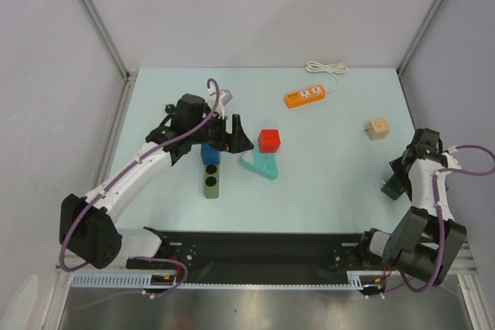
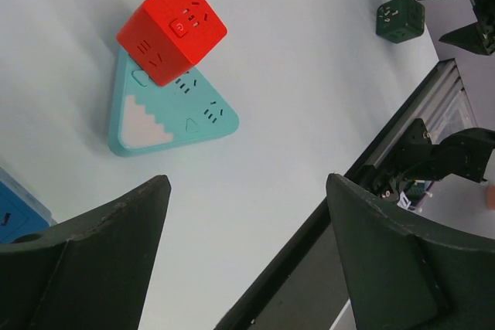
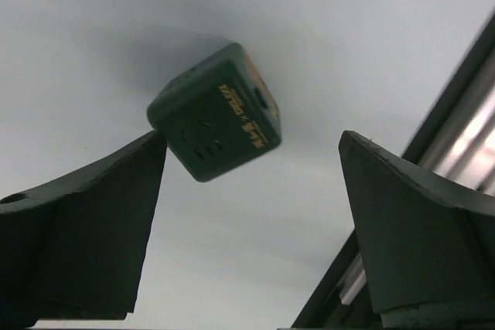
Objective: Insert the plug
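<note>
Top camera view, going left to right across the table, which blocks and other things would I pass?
In order: dark olive block → red cube → orange power strip → beige cube.

Left of centre is crowded: red cube against teal triangular block, blue block and dark green bar just beside; bare table runs right to beige cube; orange power strip lies far; green cube near right edge.
</note>
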